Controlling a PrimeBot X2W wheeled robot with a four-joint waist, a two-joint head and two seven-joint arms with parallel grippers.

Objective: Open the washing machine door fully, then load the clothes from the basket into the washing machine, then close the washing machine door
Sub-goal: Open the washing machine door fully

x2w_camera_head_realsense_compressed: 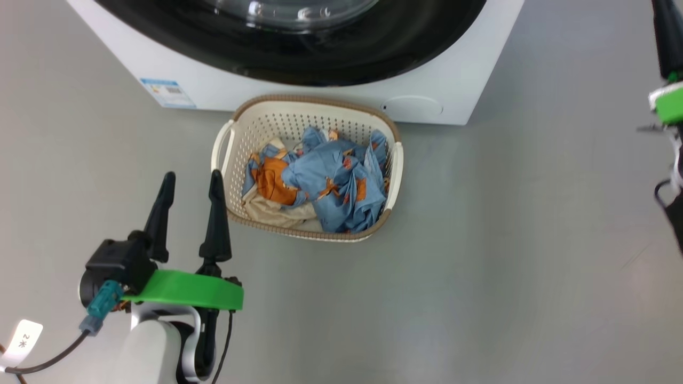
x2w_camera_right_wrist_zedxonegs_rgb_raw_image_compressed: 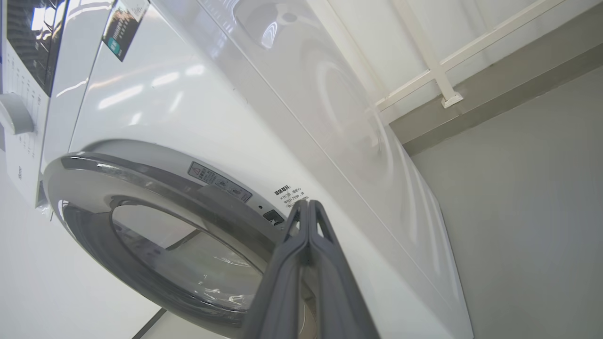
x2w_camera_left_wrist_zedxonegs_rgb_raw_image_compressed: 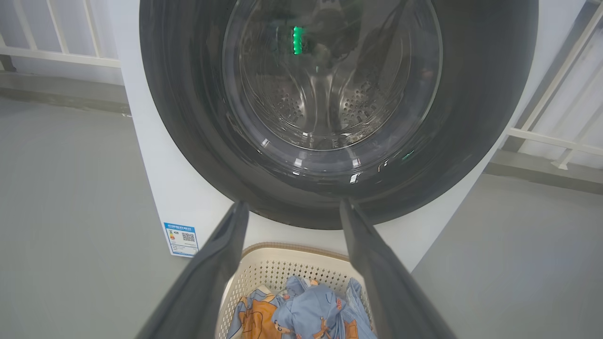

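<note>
The washing machine (x2w_camera_head_realsense_compressed: pixel 437 80) stands at the top of the head view with its black-rimmed washing machine door (x2w_camera_head_realsense_compressed: pixel 320 58) flat against the front. The cream basket (x2w_camera_head_realsense_compressed: pixel 227 138) sits on the floor just before it, holding the light blue and orange clothes (x2w_camera_head_realsense_compressed: pixel 333 184) and a cream piece. My left gripper (x2w_camera_head_realsense_compressed: pixel 192 181) hovers open beside the basket's left side, fingers pointing at the machine. In the left wrist view the open left gripper (x2w_camera_left_wrist_zedxonegs_rgb_raw_image_compressed: pixel 292 209) frames the door's lower rim (x2w_camera_left_wrist_zedxonegs_rgb_raw_image_compressed: pixel 311 197). My right gripper (x2w_camera_right_wrist_zedxonegs_rgb_raw_image_compressed: pixel 308 205) is shut on nothing, its tips still well away from the door.
Grey floor (x2w_camera_head_realsense_compressed: pixel 507 240) spreads out on all sides. A blue label (x2w_camera_head_realsense_compressed: pixel 166 92) marks the machine's lower left corner. White railings (x2w_camera_left_wrist_zedxonegs_rgb_raw_image_compressed: pixel 556 117) run behind the machine on both sides. My right arm's green band (x2w_camera_head_realsense_compressed: pixel 669 104) shows at the head view's right edge.
</note>
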